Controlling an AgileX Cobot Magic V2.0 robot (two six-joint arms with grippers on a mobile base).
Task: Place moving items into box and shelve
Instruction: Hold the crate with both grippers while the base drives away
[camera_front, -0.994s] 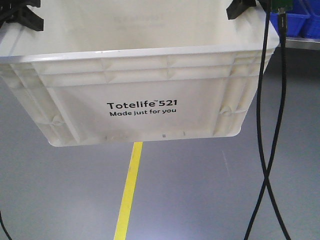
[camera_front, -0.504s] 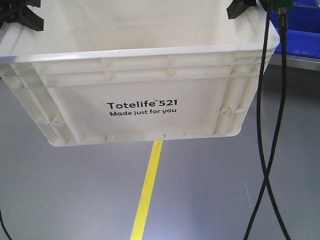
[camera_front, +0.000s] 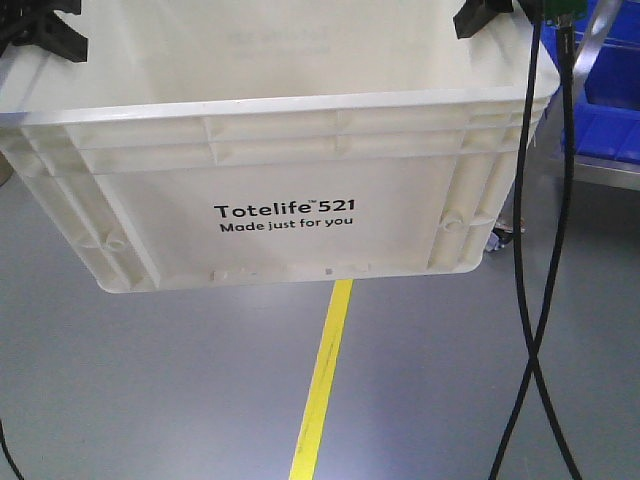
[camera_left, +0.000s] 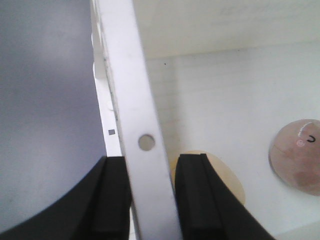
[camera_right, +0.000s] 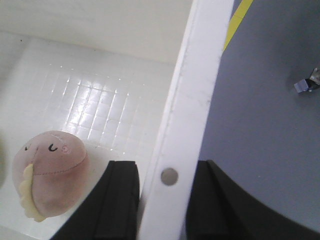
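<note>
The left gripper clamps one side rim of the large white rectangular plastic crate, and the right gripper pinches the opposite rim. Inside lie the dusty-pink soft ball and the pale cream soft ball. The crate hangs above the grey floor. Packing looks done and shelving is in hand. Next, both arms need to travel level and matched.

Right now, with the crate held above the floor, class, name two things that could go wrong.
The left pincer and the right pincer grip only the thin rim of the crate, so it might slip or tilt. The pink ball and the cream ball lie loose inside and could roll, shifting the load.
</note>
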